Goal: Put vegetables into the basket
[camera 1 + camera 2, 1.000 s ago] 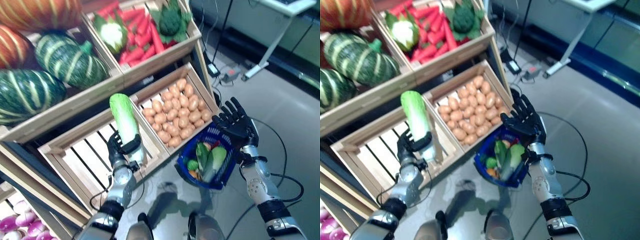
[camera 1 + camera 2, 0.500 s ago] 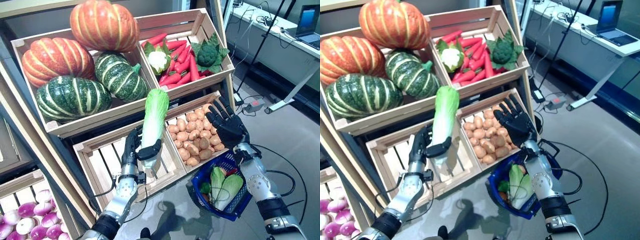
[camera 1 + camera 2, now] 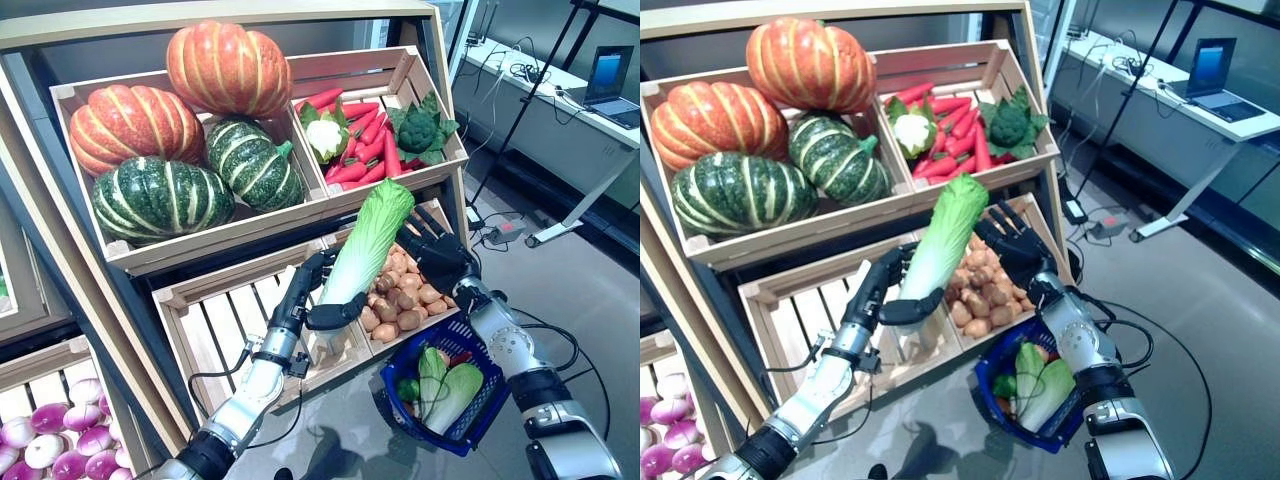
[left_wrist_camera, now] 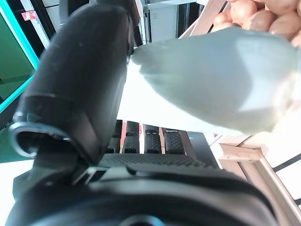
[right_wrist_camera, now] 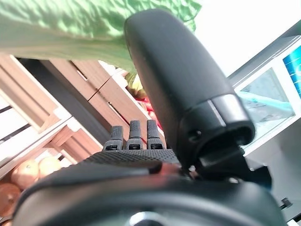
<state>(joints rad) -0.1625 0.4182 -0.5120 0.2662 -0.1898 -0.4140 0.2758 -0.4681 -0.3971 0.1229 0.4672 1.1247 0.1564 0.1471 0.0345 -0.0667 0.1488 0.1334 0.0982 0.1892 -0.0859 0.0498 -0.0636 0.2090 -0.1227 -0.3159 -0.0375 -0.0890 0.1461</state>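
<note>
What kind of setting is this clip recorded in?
It looks like a mock grocery produce stand set up in a lab or office: tiered wooden crates hold pumpkins, carrots and potatoes, while a desk with a laptop stands behind.

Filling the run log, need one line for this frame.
left hand: shut on long green napa cabbage, above slatted crate | right hand: open, beside cabbage top | blue plastic basket: stands below potato crate, holds greens
</note>
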